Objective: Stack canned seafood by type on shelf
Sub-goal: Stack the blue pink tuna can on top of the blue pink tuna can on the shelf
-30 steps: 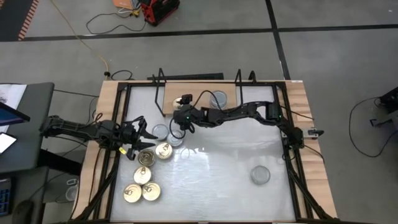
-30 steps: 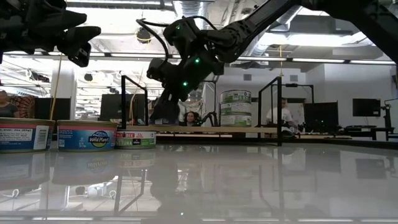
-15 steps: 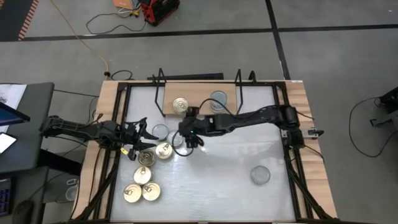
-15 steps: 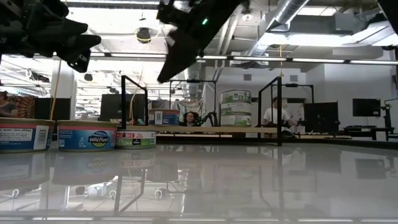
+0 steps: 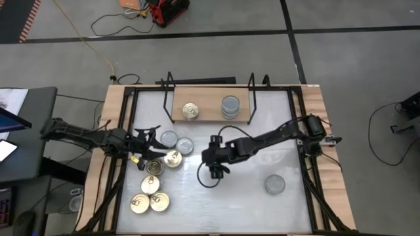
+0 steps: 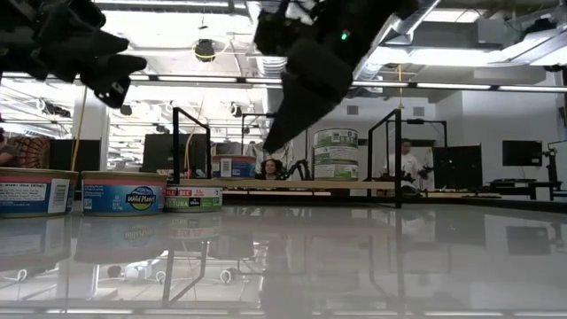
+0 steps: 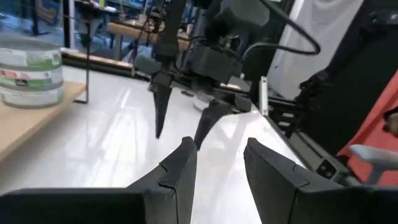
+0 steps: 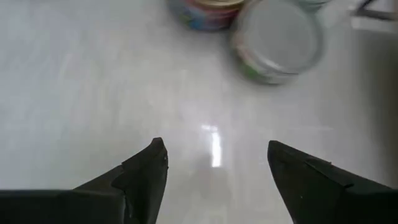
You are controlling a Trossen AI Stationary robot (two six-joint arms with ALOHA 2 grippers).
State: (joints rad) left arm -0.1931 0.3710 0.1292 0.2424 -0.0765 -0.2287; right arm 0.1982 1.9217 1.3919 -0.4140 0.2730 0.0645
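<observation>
Canned seafood is only partly sorted. On the shelf [image 5: 209, 117], at twelve o'clock on the surface [image 5: 249, 196], stand one gold-lidded tin [image 5: 190, 111] and, beside it, a silver-lidded stack [image 5: 230, 106]; I judge most of the work remains. Loose gold tins [image 5: 149, 193] cluster toward eight o'clock, two silver tins [image 5: 177, 142] lie near nine, and a lone silver tin [image 5: 275, 184] sits at four. The right gripper [image 5: 216, 169] hovers mid-surface, fingers apart and empty. The left gripper [image 5: 152, 142] waits at nine o'clock, fingers part-way apart, holding nothing.
</observation>
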